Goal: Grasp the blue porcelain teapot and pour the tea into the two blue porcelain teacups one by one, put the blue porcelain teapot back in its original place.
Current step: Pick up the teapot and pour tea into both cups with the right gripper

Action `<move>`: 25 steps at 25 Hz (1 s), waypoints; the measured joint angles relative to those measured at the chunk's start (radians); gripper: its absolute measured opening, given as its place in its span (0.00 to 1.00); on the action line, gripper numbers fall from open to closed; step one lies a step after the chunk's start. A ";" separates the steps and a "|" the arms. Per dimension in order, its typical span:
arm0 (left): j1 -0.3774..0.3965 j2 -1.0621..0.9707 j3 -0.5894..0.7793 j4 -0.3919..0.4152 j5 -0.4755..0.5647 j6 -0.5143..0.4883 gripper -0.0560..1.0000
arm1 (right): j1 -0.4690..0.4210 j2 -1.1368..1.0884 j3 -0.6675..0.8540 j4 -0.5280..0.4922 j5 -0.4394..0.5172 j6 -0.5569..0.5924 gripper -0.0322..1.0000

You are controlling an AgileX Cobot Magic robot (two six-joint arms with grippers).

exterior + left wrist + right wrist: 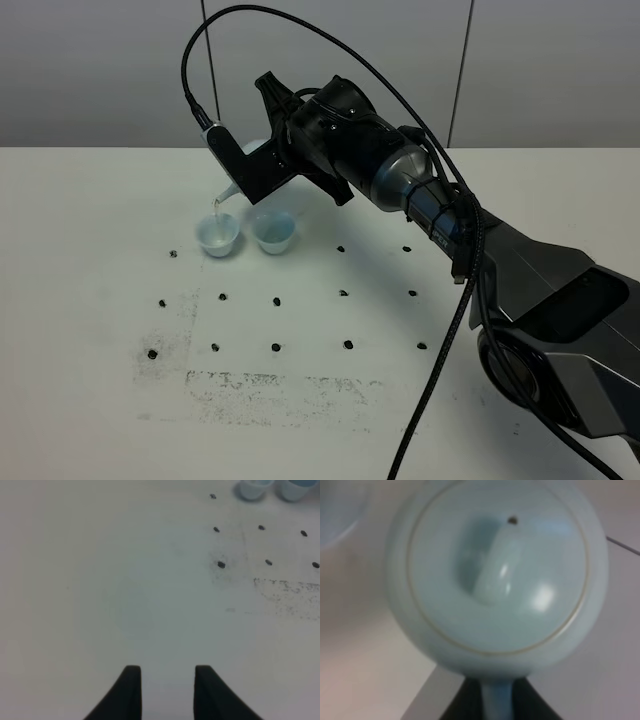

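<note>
1. Currently the right gripper (pixel 497 705) is clamped on the loop handle of the blue porcelain teapot (pixel 520 610). It holds the pot off the table (pixel 100 250), with the lid in place.
2. Seen from the high camera, the pot is tipped forward. Its spout (pixel 224 196) points down just above the rim of the teacup on the left of that view (pixel 219 236).
3. That pose suggests the first pour is in progress. No stream of tea can be made out, and the level in the cup is not readable.
4. The second teacup (pixel 273 231) stands upright just beside the first. Its inside looks a deeper blue, but the pictures do not show whether it holds tea.
5. The left gripper (pixel 167 672) hangs over bare table well away from the cups. Its jaws are a narrow gap apart with nothing between them.
6. Judging from this, about half the task or more remains: finishing this cup, probably serving the other, then setting the teapot back in its place.
</note>
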 joint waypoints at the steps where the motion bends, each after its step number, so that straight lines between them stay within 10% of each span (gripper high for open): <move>1: 0.000 0.000 0.000 0.000 0.000 0.000 0.32 | 0.001 0.000 0.000 -0.009 0.000 0.000 0.06; 25: 0.000 0.000 0.000 0.000 0.000 0.000 0.32 | 0.023 0.000 0.023 -0.117 -0.020 -0.036 0.06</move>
